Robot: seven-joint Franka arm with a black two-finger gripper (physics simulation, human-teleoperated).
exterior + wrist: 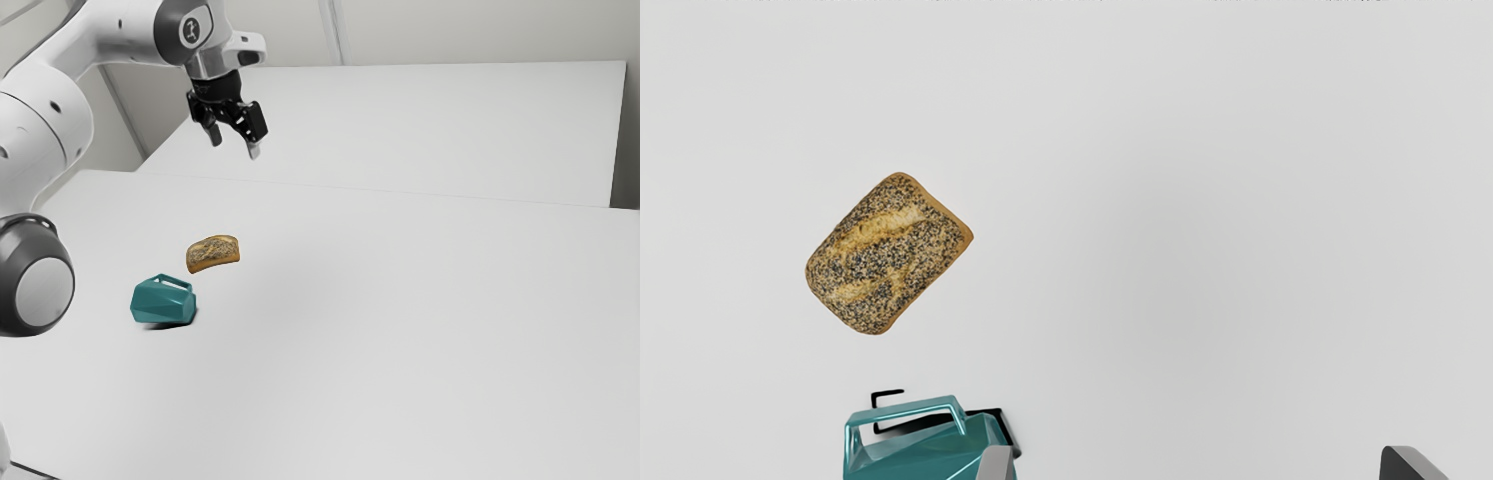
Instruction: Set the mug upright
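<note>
Nearest the wrist camera are your two fingertips, spread wide with only air between them; so your gripper is open and holds nothing, hanging in the air well above the table. In the wrist view one fingertip overlaps the end of your teal mug; the two are apart all the same, since the exterior view puts the mug well below, down on the tabletop.

The mug lies on its side; its long axis runs roughly flat along the table, from the exterior view's left to its right, and in the wrist view nearly in line with the spread of your fingertips, at a slight slant; the handle is turned upward, its grip bar running along the body; which end is the mouth you cannot tell from here. A dark shadow shows under and beside it.

Just beside the mug, without touching it, you have a seeded piece of bread; it sits farther from the exterior camera, its long axis oblique to the mug's handle. Farther out, your arm comes in from the exterior view's left; another white surface stands beyond the table, with a pale wall behind it.
</note>
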